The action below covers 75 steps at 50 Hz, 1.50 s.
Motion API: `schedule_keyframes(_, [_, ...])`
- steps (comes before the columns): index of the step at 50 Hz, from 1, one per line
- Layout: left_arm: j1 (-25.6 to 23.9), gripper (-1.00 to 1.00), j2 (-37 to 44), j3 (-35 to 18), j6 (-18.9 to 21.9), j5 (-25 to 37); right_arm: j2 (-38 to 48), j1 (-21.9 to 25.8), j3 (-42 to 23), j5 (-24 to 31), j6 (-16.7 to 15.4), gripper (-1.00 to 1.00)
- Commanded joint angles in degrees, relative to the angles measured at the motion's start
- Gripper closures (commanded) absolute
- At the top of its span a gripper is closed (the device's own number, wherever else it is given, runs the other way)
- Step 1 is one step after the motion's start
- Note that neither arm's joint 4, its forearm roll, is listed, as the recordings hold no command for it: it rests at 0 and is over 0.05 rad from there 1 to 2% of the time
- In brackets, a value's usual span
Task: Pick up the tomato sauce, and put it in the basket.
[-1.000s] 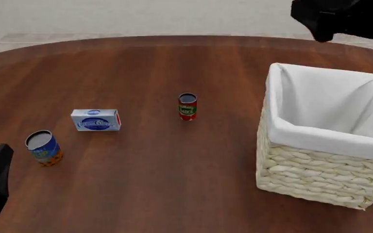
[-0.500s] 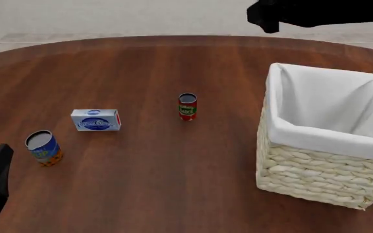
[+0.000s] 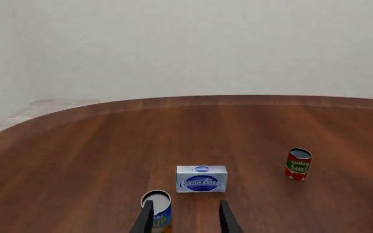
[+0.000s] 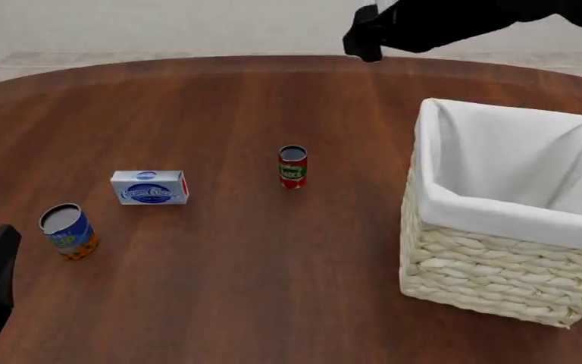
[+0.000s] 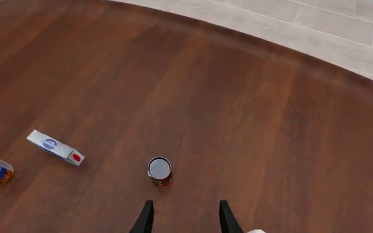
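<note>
Nothing is done yet: the tomato sauce [image 4: 292,167] stands untouched mid-table, left of the basket [image 4: 503,273], while the right pincer [image 5: 182,216], released and empty, hangs high over the table's far side, every step remaining.

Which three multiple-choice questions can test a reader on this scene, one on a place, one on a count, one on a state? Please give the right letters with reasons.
1. Where does the tomato sauce stand in the front view?
A. inside the basket
B. on the table, left of the basket
C. on the cream cheese box

2. How many cans are on the table?
A. one
B. two
C. four

3. How is the right gripper?
A. open, holding nothing
B. shut on the tomato sauce
C. shut on the box

Answers: 1 B, it stands upright on the bare wood. 2 B, the tomato sauce and the blue-and-orange can. 3 A, its fingers stand apart with only table between them.
</note>
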Motion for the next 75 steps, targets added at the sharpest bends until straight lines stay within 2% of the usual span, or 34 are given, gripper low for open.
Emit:
schedule_keyframes(1, [0.00, -1.00, 0.00, 0.00, -0.01, 0.00, 7.84, 1.47, -6.28, 2.47, 0.92, -1.00])
schedule_keyframes(10, [-0.01, -1.00, 0.00, 0.00, 0.01, 0.00, 11.56, 2.26, -8.83, 2.97, 1.67, -1.00])
schedule_keyframes(13, [0.00, -1.00, 0.00, 0.00, 0.00, 0.00, 13.36, 2.89, -9.95, 3.20, 2.88, -1.00])
schedule_keyframes(18, [0.00, -1.00, 0.00, 0.00, 0.00, 0.00, 15.89, 3.01, -12.24, 4.28, 2.73, -1.00])
schedule_keyframes(20, [0.00, -1.00, 0.00, 0.00, 0.01, 0.00, 16.83, 3.75, -13.00, 4.86, 4.46, -1.00])
schedule_keyframes(21, [0.01, -1.00, -0.01, 0.00, 0.01, 0.00, 17.82, 3.42, -13.98, 5.41, 3.32, -1.00])
schedule_keyframes(26, [0.01, -1.00, -0.01, 0.00, 0.00, 0.00, 20.29, 4.08, -16.36, 7.15, 4.46, -1.00])
schedule_keyframes(28, [0.00, -1.00, 0.00, 0.00, 0.01, 0.00, 21.81, 4.20, -18.01, 8.28, 6.65, -1.00])
schedule_keyframes(31, [0.01, -1.00, 0.00, 0.00, 0.01, 0.00, 23.96, 3.75, -20.38, 10.08, 6.24, -1.00])
schedule_keyframes(32, [0.01, -1.00, 0.00, 0.00, 0.01, 0.00, 24.21, 4.18, -20.78, 10.29, 7.77, -1.00])
schedule_keyframes(35, [-0.01, -1.00, 0.00, 0.00, 0.01, 0.00, 25.58, 4.10, -22.54, 11.61, 7.08, -1.00])
schedule_keyframes(40, [0.00, -1.00, -0.01, 0.00, 0.00, 0.00, 27.62, 4.25, -25.42, 13.47, 7.82, -1.00])
schedule_keyframes(41, [0.00, -1.00, -0.01, 0.00, 0.00, 0.00, 28.17, 3.51, -26.29, 13.95, 6.53, -1.00])
schedule_keyframes(42, [0.00, -1.00, -0.01, 0.00, 0.00, 0.00, 28.53, 3.86, -26.29, 13.70, 7.64, -1.00])
schedule_keyframes(45, [-0.01, -1.00, 0.00, 0.00, 0.00, 0.00, 29.33, 3.53, -26.96, 14.06, 7.30, -1.00])
schedule_keyframes(46, [0.00, -1.00, 0.00, 0.00, 0.01, 0.00, 29.50, 3.83, -26.93, 14.01, 8.17, -1.00])
schedule_keyframes(47, [0.01, -1.00, -0.01, 0.00, 0.01, 0.00, 30.09, 3.42, -27.63, 14.29, 7.45, -1.00])
schedule_keyframes(49, [0.00, -1.00, 0.01, 0.00, 0.01, 0.00, 30.67, 3.62, -27.92, 14.43, 8.43, -1.00])
schedule_keyframes(66, [0.00, -1.00, 0.00, 0.00, -0.01, 0.00, 37.02, 3.60, -32.97, 17.04, 8.65, -1.00])
schedule_keyframes(75, [0.00, -1.00, -0.01, 0.00, 0.01, 0.00, 38.73, 4.12, -32.65, 16.03, 9.43, -1.00])
